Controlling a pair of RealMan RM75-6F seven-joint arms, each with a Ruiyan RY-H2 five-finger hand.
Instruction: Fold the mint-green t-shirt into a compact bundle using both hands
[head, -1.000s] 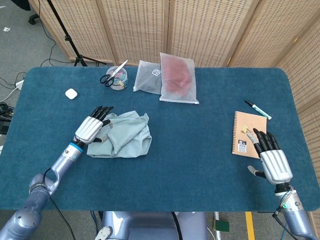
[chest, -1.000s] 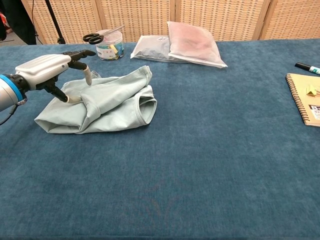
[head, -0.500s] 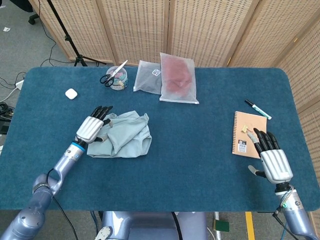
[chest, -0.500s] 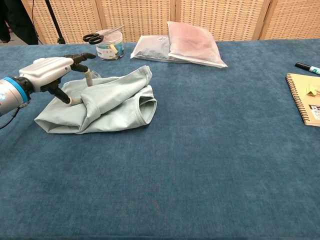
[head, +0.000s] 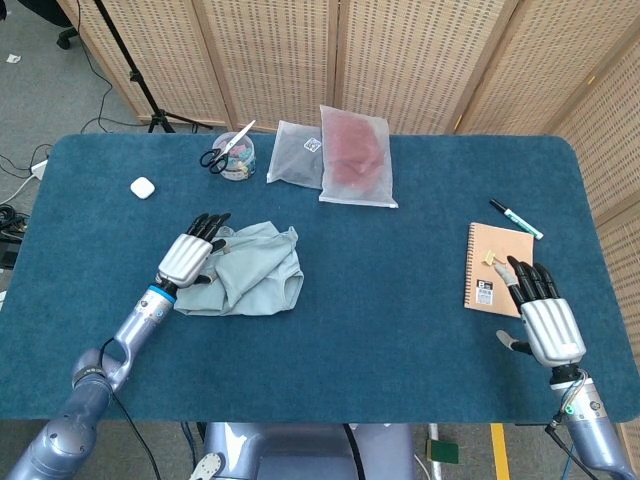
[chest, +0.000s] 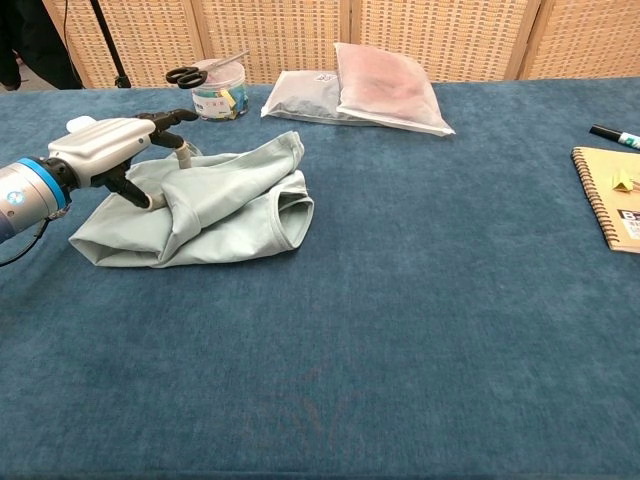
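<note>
My left hand (chest: 108, 145) is over the left edge of the mint-green t-shirt (head: 246, 270), which is bunched up on the left side of the blue tabletop (head: 400, 290). Fingers are stretched out flat, thumb touching the fabric, not gripping anything. My right hand (head: 545, 318) only shows in the head view, spread open near the notebook (head: 497, 268), holding nothing.

T-shirt (head: 248, 270) lies left – notebook (head: 497, 268) right (pouches (head: 335, 155) behind).
</note>
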